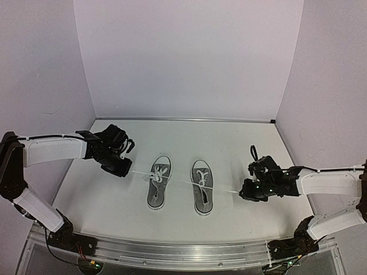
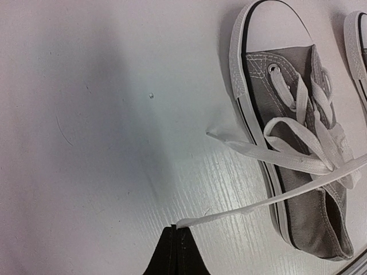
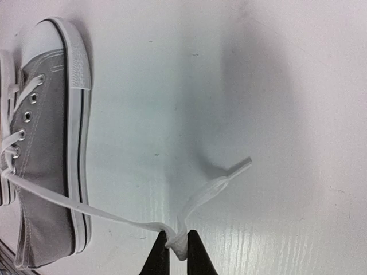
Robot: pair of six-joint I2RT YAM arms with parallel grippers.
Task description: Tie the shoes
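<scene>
Two grey, white-soled sneakers stand side by side before me, toes pointing away. On the right shoe the white lace (image 1: 157,173) is knotted, its ends stretched sideways, one crossing the left shoe.

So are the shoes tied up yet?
Not yet. On the right shoe the lace looks crossed into a first knot. The left end effector and right end effector pinch its ends, stretched taut sideways. A bow is left to make, and the left shoe looks tied.

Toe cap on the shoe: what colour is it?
The toe cap is plain white; the left wrist view shows it best.
</scene>
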